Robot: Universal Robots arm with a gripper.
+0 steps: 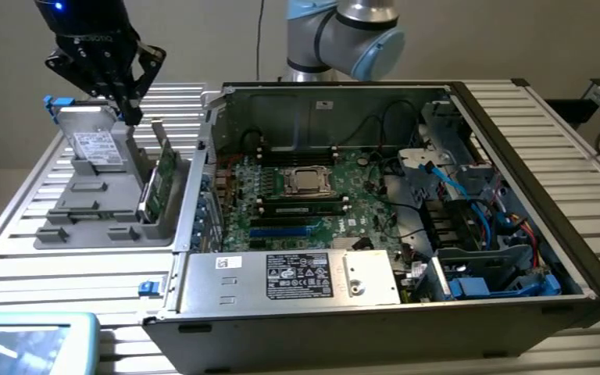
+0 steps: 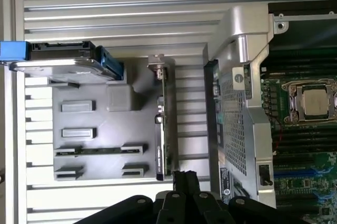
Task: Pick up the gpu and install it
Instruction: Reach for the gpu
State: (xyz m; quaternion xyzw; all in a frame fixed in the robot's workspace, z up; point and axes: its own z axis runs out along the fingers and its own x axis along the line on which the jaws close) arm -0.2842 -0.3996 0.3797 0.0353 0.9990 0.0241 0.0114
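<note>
Your gripper hovers near the gpu, fingers closed and empty; a gray rack props the card upright, likely for grasping.

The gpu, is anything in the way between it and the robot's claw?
Nothing visible is. The gripper hangs in open air above the grey holder, where the gpu stands upright. The hard drive stands beside the gpu, on the exterior view's left, not between them.
</note>
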